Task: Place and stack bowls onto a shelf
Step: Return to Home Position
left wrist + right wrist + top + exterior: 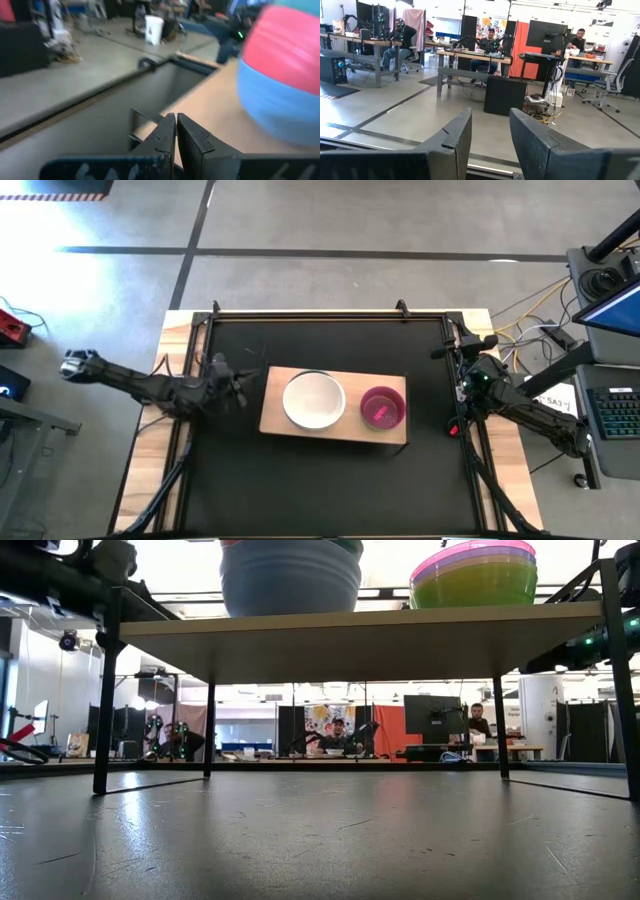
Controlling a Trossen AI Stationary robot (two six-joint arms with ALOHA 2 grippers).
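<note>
Bowls (313, 400) stacked on shelf (273, 421) just beside closed left pincer (175, 118); right pincer (490, 113) parted.

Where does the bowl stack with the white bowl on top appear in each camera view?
High view: the white-topped stack sits on the left half of the shelf.
Low view: top left, its blue-grey bottom bowl on the shelf.
Left wrist view: close beyond the shut left end effector, red over blue.
Right wrist view: not in it.
Shared landmark: the shelf.
</note>
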